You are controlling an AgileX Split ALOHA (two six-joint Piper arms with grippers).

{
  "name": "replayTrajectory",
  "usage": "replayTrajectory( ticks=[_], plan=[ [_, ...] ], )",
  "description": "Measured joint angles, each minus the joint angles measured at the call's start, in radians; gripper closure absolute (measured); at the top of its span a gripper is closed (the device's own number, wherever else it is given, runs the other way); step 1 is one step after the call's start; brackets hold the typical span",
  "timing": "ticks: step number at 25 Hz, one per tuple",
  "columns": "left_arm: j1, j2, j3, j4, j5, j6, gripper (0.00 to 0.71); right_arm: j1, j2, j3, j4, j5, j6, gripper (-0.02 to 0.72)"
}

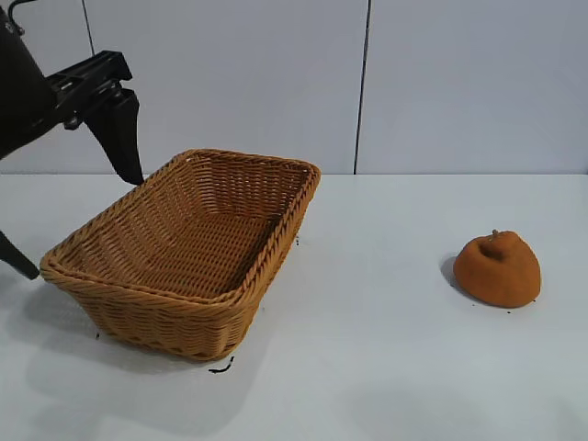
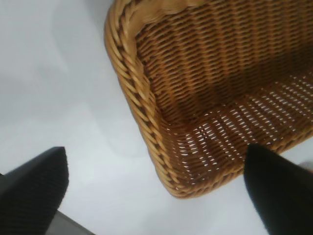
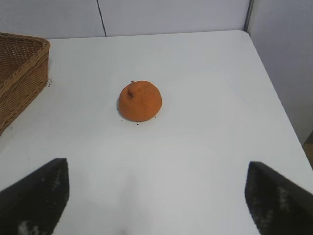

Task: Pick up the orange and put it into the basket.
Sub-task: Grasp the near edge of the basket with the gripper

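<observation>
Exterior view: basket [image 1: 184, 253], orange [image 1: 497, 268] well apart.

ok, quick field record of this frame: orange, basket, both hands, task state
orange: on the table, stem nub up, to the right of the basket, apart from it
basket: upright on the table, nothing visible inside
left hand: open, above the basket's left edge, holding nothing
right hand: open, facing the orange from a distance, holding nothing
task state: orange not yet grasped
</observation>
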Motion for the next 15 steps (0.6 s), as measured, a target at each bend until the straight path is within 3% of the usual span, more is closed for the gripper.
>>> replayTrajectory(
  ticks=[15],
  plan=[
    [0.000, 0.200, 0.000, 0.000, -0.072, -0.046, 0.014, 0.000, 0.000, 0.000, 0.000, -0.001, 0.000, 0.029]
  ],
)
